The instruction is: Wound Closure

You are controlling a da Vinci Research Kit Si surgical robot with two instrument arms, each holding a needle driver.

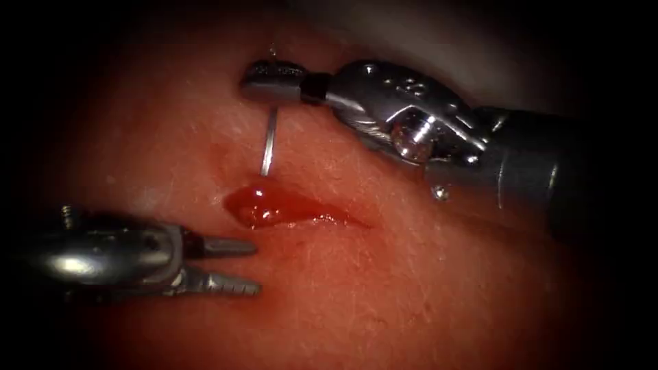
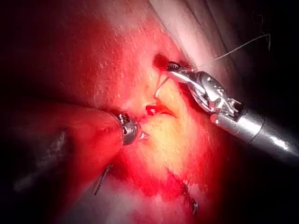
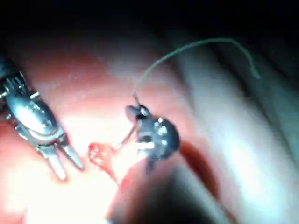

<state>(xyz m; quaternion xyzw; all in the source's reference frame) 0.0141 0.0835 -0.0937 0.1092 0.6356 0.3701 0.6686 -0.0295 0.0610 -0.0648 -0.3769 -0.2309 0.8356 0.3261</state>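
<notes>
My right tool (image 1: 264, 81) comes in from the right, its jaws shut on the curved needle (image 1: 269, 142) near its tail end. The needle hangs down from the jaws with its tip out of sight in the tissue at the cut's upper edge. The thread (image 3: 196, 46) trails up and away from the right tool (image 3: 135, 112). My left tool (image 1: 240, 267) lies to the lower left of the cut, jaws open and holding nothing. The same open jaws appear as two prongs (image 3: 65, 161).
Red fluid (image 1: 257, 205) pools at the left end of the cut. In the left wrist view, dark cut ends of thread (image 2: 102, 179) lie on the tissue lower down, and the right tool's shaft (image 2: 261, 130) crosses the wound's far side.
</notes>
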